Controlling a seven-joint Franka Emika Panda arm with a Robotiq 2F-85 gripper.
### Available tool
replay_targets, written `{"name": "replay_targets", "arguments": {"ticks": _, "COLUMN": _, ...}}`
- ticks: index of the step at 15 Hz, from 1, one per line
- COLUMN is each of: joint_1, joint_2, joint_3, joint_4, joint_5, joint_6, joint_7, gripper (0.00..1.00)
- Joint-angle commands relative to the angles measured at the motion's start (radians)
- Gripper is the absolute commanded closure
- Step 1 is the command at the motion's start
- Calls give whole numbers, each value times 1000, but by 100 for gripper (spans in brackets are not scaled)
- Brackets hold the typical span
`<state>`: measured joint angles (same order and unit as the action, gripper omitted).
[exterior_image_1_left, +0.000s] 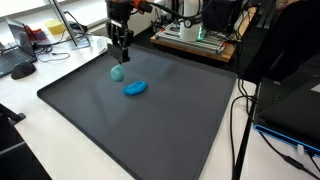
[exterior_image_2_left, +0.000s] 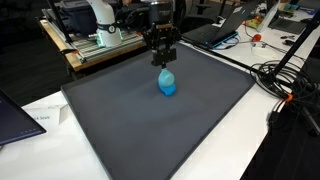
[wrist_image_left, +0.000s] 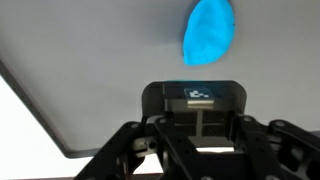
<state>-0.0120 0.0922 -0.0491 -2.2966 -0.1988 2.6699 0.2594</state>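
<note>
A pale teal ball is held in my gripper in both exterior views, well above the dark grey mat. The fingers reach down onto the ball's top and look shut on it. A bright blue lump lies on the mat below, apart from the fingers. In the wrist view the blue lump shows at the top. The gripper's dark body fills the bottom of that view and hides the ball and the fingertips.
The mat covers most of a white table. Behind it stand an equipment rack, laptops and a mouse. Cables trail off one side. The mat's edge shows in the wrist view.
</note>
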Motion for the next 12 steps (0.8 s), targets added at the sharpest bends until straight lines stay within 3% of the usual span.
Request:
{"name": "replay_targets", "arguments": {"ticks": 1, "joint_1": 39, "joint_2": -44, "joint_3": -12, "joint_4": -23, "joint_5": -148, "joint_6": -22, "joint_7": 172, "gripper": 78}}
{"name": "replay_targets", "arguments": {"ticks": 5, "joint_1": 68, "joint_2": -49, "joint_3": 8, "joint_4": 0, "joint_5": -223, "joint_6": -89, "joint_7": 262, "gripper": 78}}
{"name": "replay_targets", "arguments": {"ticks": 12, "joint_1": 103, "joint_2": -23, "joint_3": 55, "joint_4": 101, "joint_5": -243, "joint_6": -277, "joint_7": 277, "gripper": 78}}
